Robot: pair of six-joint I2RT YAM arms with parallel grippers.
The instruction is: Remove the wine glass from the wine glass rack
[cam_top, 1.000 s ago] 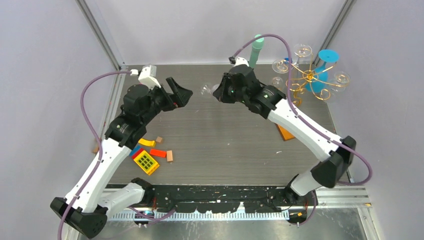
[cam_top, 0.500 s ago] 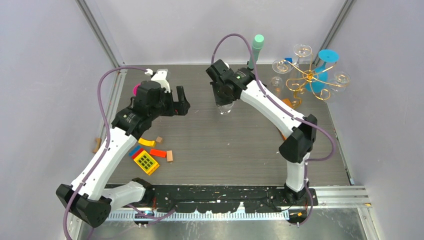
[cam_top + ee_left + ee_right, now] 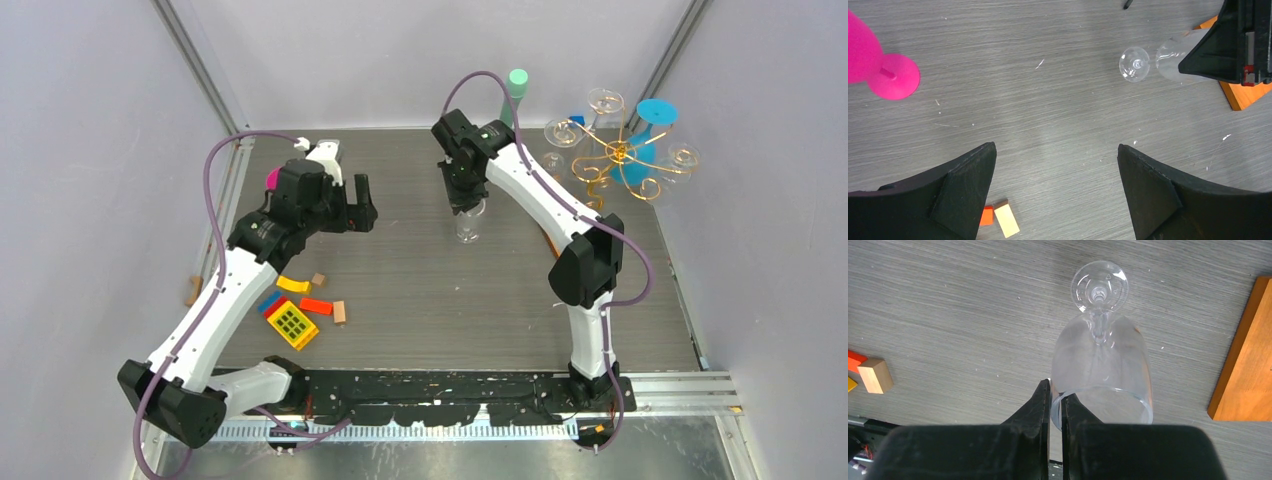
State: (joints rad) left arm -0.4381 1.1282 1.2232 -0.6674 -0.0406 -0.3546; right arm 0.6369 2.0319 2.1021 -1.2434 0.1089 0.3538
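Across the grey wood-grain table (image 3: 420, 290) both white-and-black arms reach toward the far half, the left one bent over the left side and the right one stretched to the middle. At the far right corner stands the wine glass rack (image 3: 620, 155), a gold wire stand with curled arms; several clear glasses (image 3: 605, 100) and one blue glass (image 3: 655, 115) hang on it. Well apart from the rack, near the table's middle, the clear stemmed wine glass (image 3: 1100, 365) is upright, bowl up and round foot down. The right gripper (image 3: 1055, 390) comes from above, its jaws nearly together, pinching the wall of the bowl at the rim. Whether the foot touches the tabletop cannot be told. The left gripper (image 3: 1055, 147) hangs over bare table to the left of the glass, jaws spread wide and holding nothing. A bright pink plastic goblet (image 3: 878, 70) stands just beyond it on the left. Nearer the left arm's elbow sits a small cluster of coloured toy blocks (image 3: 295, 310), among them a yellow tile with green squares (image 3: 292, 323).
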